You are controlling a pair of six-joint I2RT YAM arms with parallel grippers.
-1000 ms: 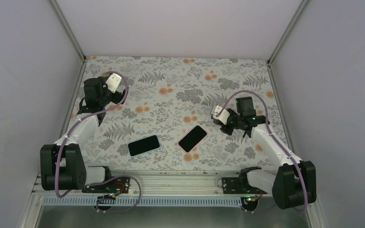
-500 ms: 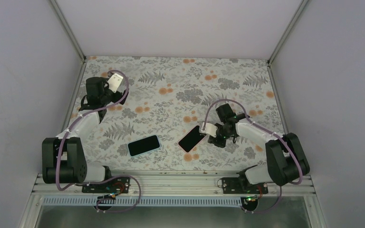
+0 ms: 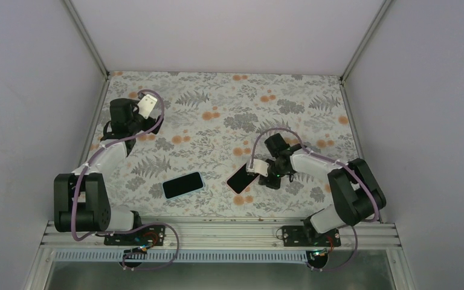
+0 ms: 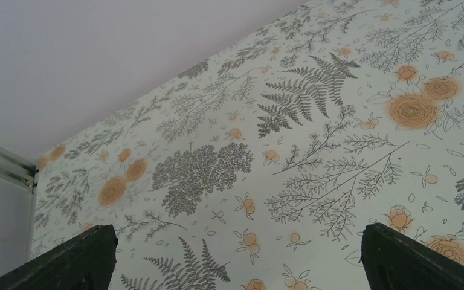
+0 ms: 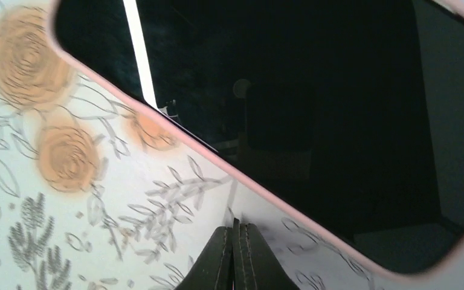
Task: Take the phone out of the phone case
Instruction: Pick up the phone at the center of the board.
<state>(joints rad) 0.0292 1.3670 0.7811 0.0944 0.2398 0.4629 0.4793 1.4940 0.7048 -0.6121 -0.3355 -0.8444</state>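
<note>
A black phone in a pink case (image 3: 244, 177) lies screen up at the table's middle front; it fills the upper right of the right wrist view (image 5: 290, 90). My right gripper (image 3: 258, 172) is low at its right long edge. In the right wrist view the right gripper (image 5: 237, 228) is shut, empty, its tips just short of the pink case rim (image 5: 217, 156). My left gripper (image 3: 128, 119) is far off at the back left. In the left wrist view the left gripper (image 4: 235, 266) is wide open and empty over bare tablecloth.
A second black phone with a pale blue rim (image 3: 183, 185) lies left of the pink-cased one. The floral tablecloth (image 3: 217, 115) covers the table. Walls enclose the left, back and right. The arm bases and a metal rail (image 3: 217, 232) line the near edge.
My right arm has moved down and a little toward the front to the pink-cased phone's right edge. The left arm has barely moved. Both phones lie where they were.
</note>
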